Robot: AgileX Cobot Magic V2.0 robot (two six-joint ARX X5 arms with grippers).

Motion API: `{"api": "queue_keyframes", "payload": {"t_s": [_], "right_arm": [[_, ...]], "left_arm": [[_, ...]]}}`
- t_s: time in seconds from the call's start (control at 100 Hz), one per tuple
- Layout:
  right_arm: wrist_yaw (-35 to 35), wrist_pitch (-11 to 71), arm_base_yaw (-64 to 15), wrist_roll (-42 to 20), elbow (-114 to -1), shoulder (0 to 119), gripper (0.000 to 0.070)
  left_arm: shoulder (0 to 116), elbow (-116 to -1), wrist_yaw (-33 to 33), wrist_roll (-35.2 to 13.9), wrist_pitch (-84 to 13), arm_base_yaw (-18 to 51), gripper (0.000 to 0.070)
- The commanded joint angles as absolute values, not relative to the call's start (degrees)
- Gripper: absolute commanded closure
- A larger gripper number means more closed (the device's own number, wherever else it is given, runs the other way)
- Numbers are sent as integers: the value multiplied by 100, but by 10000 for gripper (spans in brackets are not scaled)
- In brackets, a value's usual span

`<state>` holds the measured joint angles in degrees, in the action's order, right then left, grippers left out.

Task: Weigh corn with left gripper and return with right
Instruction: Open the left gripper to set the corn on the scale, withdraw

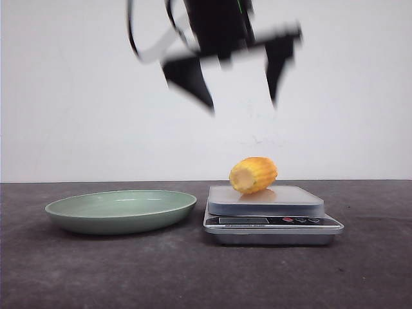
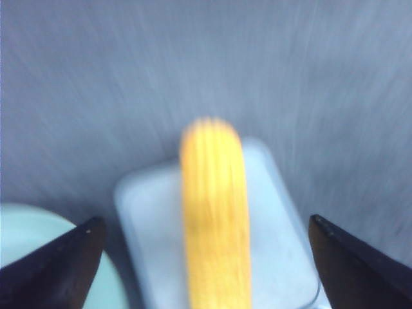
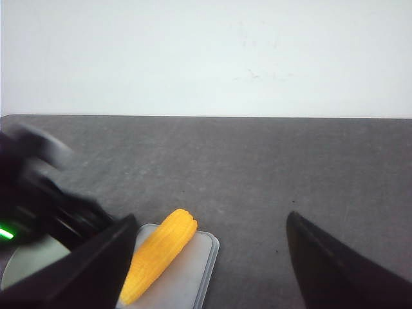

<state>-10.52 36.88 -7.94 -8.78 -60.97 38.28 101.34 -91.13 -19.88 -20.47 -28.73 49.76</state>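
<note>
Left gripper [image 1: 243,102] — tapered black fingers spread — hangs above ribbed yellow corn [image 1: 253,175].

The stubby yellow-orange corn [image 1: 253,175] lies on its side atop the scale [image 1: 270,209] platform.

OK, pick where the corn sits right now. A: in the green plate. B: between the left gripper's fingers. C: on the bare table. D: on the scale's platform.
D: the corn lies on the scale, with the open left gripper above it, empty.

Left gripper [image 1: 243,103] aloft, blurred, jaws wide apart.
</note>
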Motion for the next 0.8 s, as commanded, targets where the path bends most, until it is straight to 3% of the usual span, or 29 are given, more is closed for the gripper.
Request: {"api": "queue_keyframes", "payload": {"t_s": [0.0, 0.28, 0.5, 0.79], "right_arm": [[-1050, 3656, -819, -823, -6206, 3850, 229], [-1059, 3653, -819, -816, -6206, 3850, 229], [-1223, 3621, -908, -825, -6206, 3970, 229], [-1271, 3557, -1269, -856, -6206, 4407, 229]], "left_arm": [[9679, -9297, -2200, -1518, -2936, 5033, 89], [7161, -9297, -2569, -644, -3734, 4925, 98], [5262, -9297, -2709, -687, -4794, 4877, 98], [3446, -9295, -2915, -1457, -6320, 4875, 111]]}}
